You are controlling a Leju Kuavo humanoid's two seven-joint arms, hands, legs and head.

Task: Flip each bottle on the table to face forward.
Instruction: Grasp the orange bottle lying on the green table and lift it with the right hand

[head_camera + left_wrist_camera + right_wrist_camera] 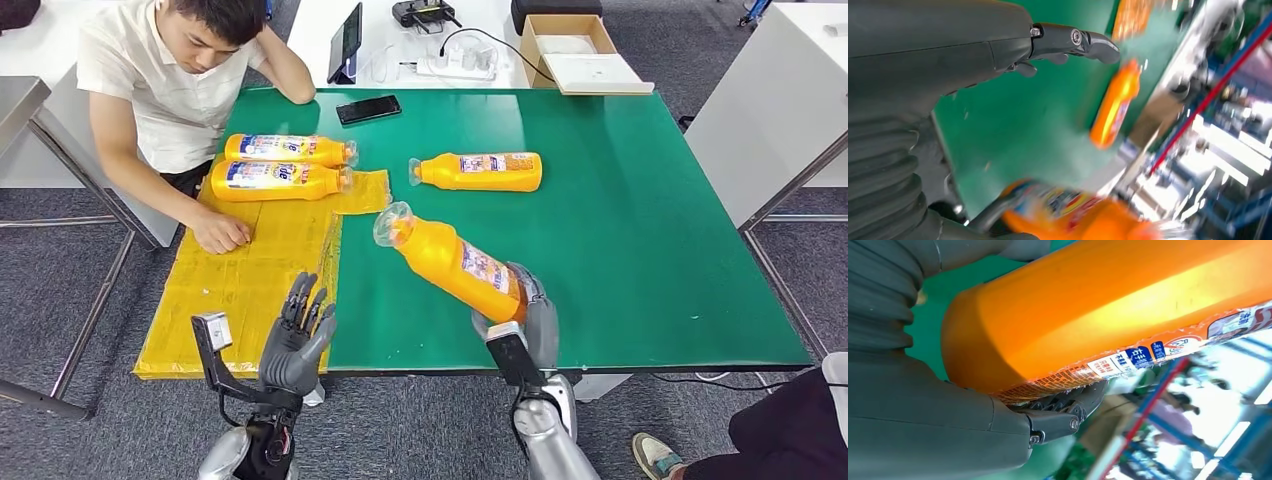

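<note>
Right hand grips an orange bottle by its base at the near edge of the green table.

Fingers wrap the bottle's lower end, holding it tilted with its cap raised toward the left, above open green surface. Left hand hovers at the near edge beside the yellow mat, fingers apart, holding nothing. Another bottle lies mid-table; two bottles lie side by side on the mat by a person's hand. A phone sits near the far edge.
</note>
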